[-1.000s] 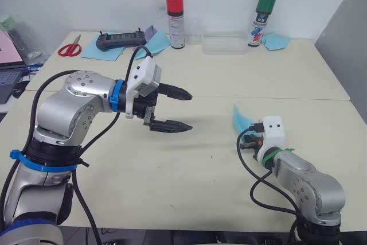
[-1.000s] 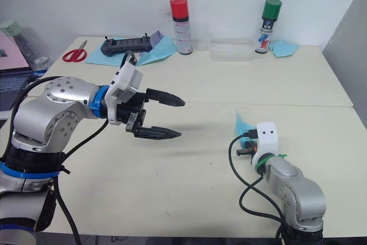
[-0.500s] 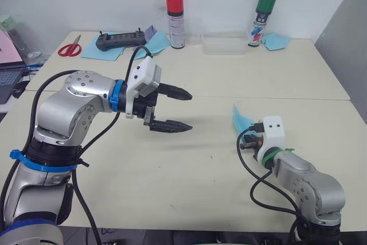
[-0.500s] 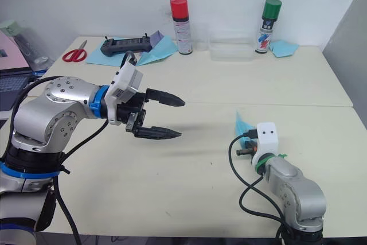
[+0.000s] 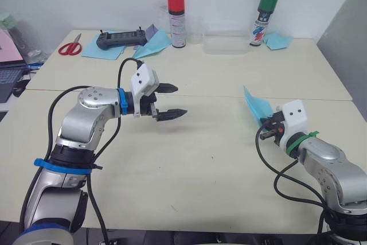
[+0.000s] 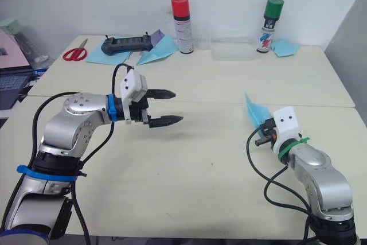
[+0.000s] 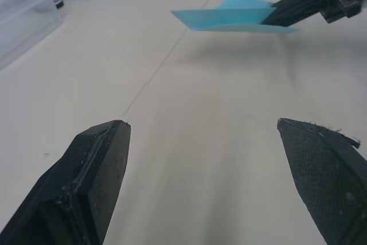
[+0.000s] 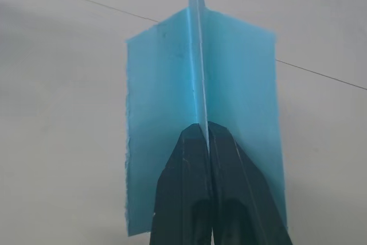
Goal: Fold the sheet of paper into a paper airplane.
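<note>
Paper airplane (image 8: 200, 113) pinched by its centre ridge between closed right gripper (image 8: 207, 136) fingers, nose pointing away beyond the fingertips, clear of the table (image 5: 189, 187). Left gripper (image 5: 170, 101) spread wide and empty — well apart, airplane straight ahead of its fingertips.

Even, bright overhead light fills the scene — shadows on the cream table (image 5: 189, 164) are soft and faint. No harsh glare. The head views are sharp; in the left wrist view the near black fingertips (image 7: 94, 182) look soft — slightly out of focus.
</note>
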You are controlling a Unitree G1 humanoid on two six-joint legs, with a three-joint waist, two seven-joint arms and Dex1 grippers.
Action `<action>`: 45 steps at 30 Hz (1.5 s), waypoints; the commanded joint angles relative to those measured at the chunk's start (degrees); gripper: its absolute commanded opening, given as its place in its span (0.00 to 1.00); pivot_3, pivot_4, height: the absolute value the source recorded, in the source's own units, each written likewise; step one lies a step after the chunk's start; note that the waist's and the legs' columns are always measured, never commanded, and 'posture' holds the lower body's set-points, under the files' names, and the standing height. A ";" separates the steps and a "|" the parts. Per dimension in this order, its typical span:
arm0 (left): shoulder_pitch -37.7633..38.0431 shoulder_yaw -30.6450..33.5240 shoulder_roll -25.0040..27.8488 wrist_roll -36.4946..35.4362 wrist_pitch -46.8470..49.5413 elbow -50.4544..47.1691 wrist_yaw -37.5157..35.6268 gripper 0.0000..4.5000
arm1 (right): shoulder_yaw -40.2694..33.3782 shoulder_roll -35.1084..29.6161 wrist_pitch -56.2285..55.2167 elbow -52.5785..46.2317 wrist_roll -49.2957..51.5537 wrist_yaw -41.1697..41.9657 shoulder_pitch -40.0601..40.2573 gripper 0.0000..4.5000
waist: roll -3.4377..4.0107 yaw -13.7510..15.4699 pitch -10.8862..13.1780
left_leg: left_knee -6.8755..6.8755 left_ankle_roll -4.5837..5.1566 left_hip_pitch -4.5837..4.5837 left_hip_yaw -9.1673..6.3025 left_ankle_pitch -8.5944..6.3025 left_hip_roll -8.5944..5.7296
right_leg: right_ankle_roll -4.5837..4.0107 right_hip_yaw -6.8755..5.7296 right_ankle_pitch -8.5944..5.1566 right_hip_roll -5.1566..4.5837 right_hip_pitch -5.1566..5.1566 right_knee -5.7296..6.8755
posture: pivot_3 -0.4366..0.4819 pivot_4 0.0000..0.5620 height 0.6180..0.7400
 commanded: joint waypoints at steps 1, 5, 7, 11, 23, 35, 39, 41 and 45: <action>0.07 1.03 0.51 -0.94 -1.07 -2.79 -1.74 1.00 | -0.47 -0.60 0.62 -4.11 1.71 1.16 0.53 0.00 | 0.00 0.03 0.00 | 0.00 0.00 0.00 -0.02 0.00 0.02 | 0.00 -0.02 0.00 0.03 -0.01 0.03 | 0.48 0.27 1.00; -1.86 1.15 1.54 0.58 -3.03 0.54 -3.78 1.00 | -0.83 -2.04 1.49 -5.67 3.23 3.13 1.83 0.00 | 0.00 0.06 0.00 | 0.03 0.00 0.04 -0.04 0.01 0.02 | 0.06 -0.03 -0.04 0.05 0.01 0.10 | 0.48 0.27 1.00; -2.77 0.84 1.41 1.02 -3.56 1.35 -4.13 1.00 | -1.42 -1.18 2.58 -5.29 3.06 1.49 1.56 0.00 | 0.00 0.06 0.00 | 0.07 0.00 0.03 -0.04 0.01 0.01 | 0.22 -0.02 -0.13 0.04 0.02 0.10 | 0.48 0.27 1.00; -2.04 -0.16 1.49 0.71 -3.66 -1.12 -5.70 1.00 | -0.15 3.14 5.46 -4.38 3.22 -1.63 0.57 0.00 | 0.00 0.03 0.00 | 0.08 0.00 0.03 -0.02 0.01 0.01 | 0.23 0.01 -0.13 0.04 0.02 0.10 | 0.48 0.27 1.00; -4.91 1.26 2.44 -3.42 1.68 -6.23 -7.59 1.00 | -1.09 13.02 11.70 0.12 0.66 -10.64 -2.12 0.00 | 0.02 0.03 0.00 | 0.06 0.00 0.03 -0.04 0.01 0.04 | 0.20 -0.02 -0.12 0.07 0.00 0.12 | 0.48 0.27 1.00; -4.57 1.41 2.71 -3.67 2.11 -7.07 -7.92 1.00 | -1.44 16.81 13.13 -0.84 0.28 -12.39 -3.31 0.36 | 0.03 0.02 -0.01 | 0.06 0.00 0.04 -0.03 0.01 0.04 | 0.21 -0.01 -0.12 0.07 0.00 0.13 | 0.48 0.27 1.00; -4.28 1.40 2.91 -3.58 1.80 -6.80 -8.27 1.00 | -1.90 15.27 14.96 -3.87 1.73 -10.72 -3.59 0.68 | 0.03 0.02 -0.01 | 0.06 0.00 0.04 -0.03 0.01 0.04 | 0.21 -0.01 -0.13 0.07 0.00 0.12 | 0.48 0.27 1.00; -4.23 1.40 2.98 -3.45 1.49 -6.49 -8.43 1.00 | -2.57 14.59 16.24 -5.32 2.55 -9.90 -4.00 0.84 | 0.03 0.03 0.00 | 0.06 0.00 0.03 -0.03 0.01 0.04 | 0.21 -0.01 -0.13 0.07 0.00 0.12 | 0.48 0.27 1.00; -4.47 1.29 2.79 -3.07 1.09 -5.81 -8.48 1.00 | -4.31 12.75 19.26 -7.45 4.18 -8.48 -5.98 1.00 | 0.03 0.03 0.00 | 0.06 0.00 0.04 -0.03 0.01 0.04 | 0.21 -0.01 -0.13 0.07 0.00 0.12 | 0.48 0.27 1.00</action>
